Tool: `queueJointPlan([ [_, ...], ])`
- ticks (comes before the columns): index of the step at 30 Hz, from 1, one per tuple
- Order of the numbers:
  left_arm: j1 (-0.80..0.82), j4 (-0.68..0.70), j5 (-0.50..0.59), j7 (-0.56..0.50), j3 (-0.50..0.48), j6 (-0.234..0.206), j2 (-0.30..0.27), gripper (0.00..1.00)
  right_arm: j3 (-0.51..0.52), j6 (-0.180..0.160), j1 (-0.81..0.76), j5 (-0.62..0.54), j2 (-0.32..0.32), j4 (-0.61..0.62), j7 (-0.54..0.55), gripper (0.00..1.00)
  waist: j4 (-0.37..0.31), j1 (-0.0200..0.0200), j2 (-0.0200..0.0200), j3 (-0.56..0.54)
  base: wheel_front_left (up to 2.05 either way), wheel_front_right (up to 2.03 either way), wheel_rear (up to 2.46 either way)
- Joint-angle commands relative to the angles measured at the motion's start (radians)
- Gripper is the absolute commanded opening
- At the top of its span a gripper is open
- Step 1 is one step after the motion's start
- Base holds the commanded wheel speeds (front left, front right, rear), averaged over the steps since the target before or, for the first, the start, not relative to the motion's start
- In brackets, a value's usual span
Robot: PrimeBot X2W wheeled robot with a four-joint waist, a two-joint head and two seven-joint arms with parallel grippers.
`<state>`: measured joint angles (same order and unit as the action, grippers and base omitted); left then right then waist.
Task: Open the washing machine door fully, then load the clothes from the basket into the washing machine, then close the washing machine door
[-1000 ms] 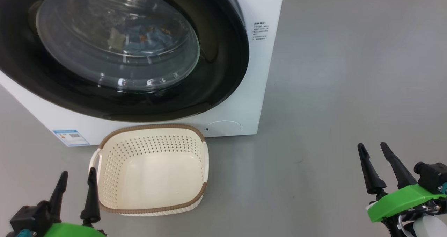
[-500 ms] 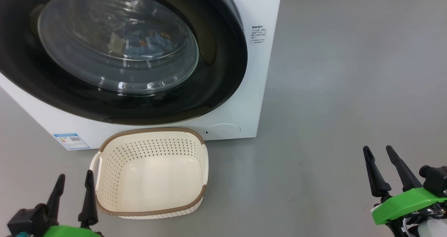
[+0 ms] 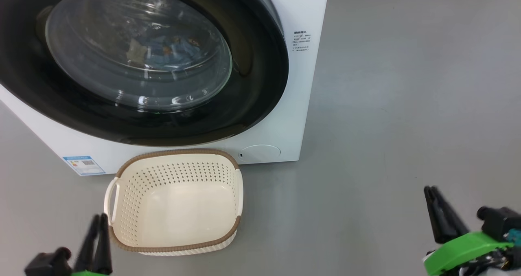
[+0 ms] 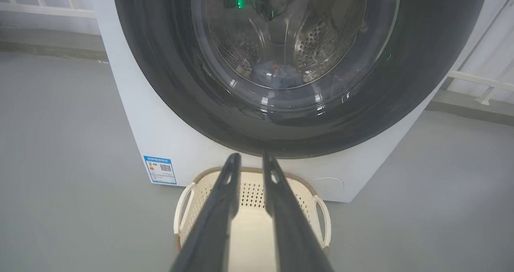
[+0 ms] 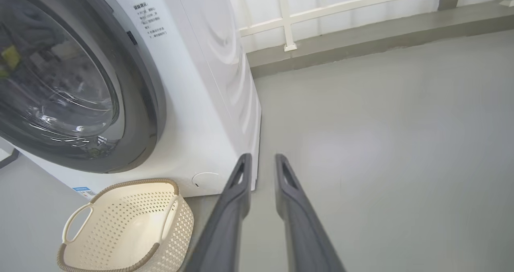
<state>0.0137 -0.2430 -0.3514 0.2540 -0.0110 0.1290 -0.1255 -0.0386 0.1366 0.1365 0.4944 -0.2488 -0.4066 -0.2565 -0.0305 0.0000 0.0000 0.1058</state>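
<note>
**Status.** The washing machine door point(image 3: 138, 60) fills the upper left of the head view and lies flush against the white washing machine point(image 3: 303, 84). The clothes point(image 3: 171, 48) lie inside the drum, visible as a light-blue heap through the glass. The basket point(image 3: 179, 151) stands on the floor point(image 3: 386, 105) at lower centre, just below the door ring, and holds nothing. By this layout, the task appears complete or nearly so.

**Fingers.** The left gripper point(image 3: 100, 217) sits at the lower left, just beside the basket handle. The right gripper point(image 3: 430, 190) sits at the lower right, well apart from everything. On each, the fingers point(image 4: 229, 183) point(image 5: 241, 175) stand close together with a narrow gap and grip nothing.

**Hazards.**
- Latch engagement cannot be confirmed. If the latch is not caught, the door may swing out.
- A sideways move of the left arm could clip the basket handle and push the light basket across the floor.
</note>
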Motion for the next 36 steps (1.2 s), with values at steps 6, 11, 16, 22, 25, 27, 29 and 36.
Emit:
queueJointPlan([
  [6,0.001,-0.001,-0.061,-0.017,-0.003,0.000,0.007,0.00,0.006,0.000,-0.005,0.054,0.013,0.007,0.018,0.00,0.001,0.0021,0.0000,-0.007,0.00,0.00,0.00],
  [11,0.004,-0.002,-0.102,-0.029,-0.006,0.000,0.009,0.00,0.011,0.000,-0.006,0.090,0.019,0.011,0.030,0.00,0.002,0.0005,0.0000,-0.009,0.00,0.00,0.00],
  [16,0.010,-0.004,-0.152,-0.044,-0.010,0.000,0.011,0.00,0.017,-0.001,-0.005,0.135,0.027,0.017,0.044,0.00,0.004,0.0000,0.0000,-0.012,0.00,0.00,0.00],
  [22,0.015,-0.005,-0.212,-0.061,-0.015,0.000,0.015,0.00,0.024,-0.001,-0.006,0.188,0.036,0.024,0.062,0.00,0.005,0.0000,0.0000,-0.017,0.00,0.00,0.00],
  [25,0.018,-0.005,-0.242,-0.070,-0.018,0.000,0.016,0.00,0.028,-0.001,-0.007,0.215,0.040,0.028,0.071,0.00,0.006,0.0000,0.0000,-0.020,0.00,0.00,0.00],
  [27,0.019,-0.005,-0.262,-0.076,-0.020,0.000,0.017,0.00,0.030,-0.001,-0.007,0.233,0.044,0.031,0.077,0.00,0.006,0.0000,0.0000,-0.021,0.00,0.00,0.00],
  [29,0.021,-0.005,-0.283,-0.082,-0.021,0.000,0.019,0.00,0.033,-0.001,-0.008,0.250,0.047,0.033,0.083,0.00,0.007,0.0000,0.0000,-0.023,0.00,0.00,0.00],
  [36,0.026,-0.004,-0.353,-0.102,-0.027,0.000,0.023,0.00,0.041,-0.002,-0.009,0.313,0.058,0.043,0.104,0.00,0.009,0.0000,0.0000,-0.029,0.00,0.00,0.00],
])
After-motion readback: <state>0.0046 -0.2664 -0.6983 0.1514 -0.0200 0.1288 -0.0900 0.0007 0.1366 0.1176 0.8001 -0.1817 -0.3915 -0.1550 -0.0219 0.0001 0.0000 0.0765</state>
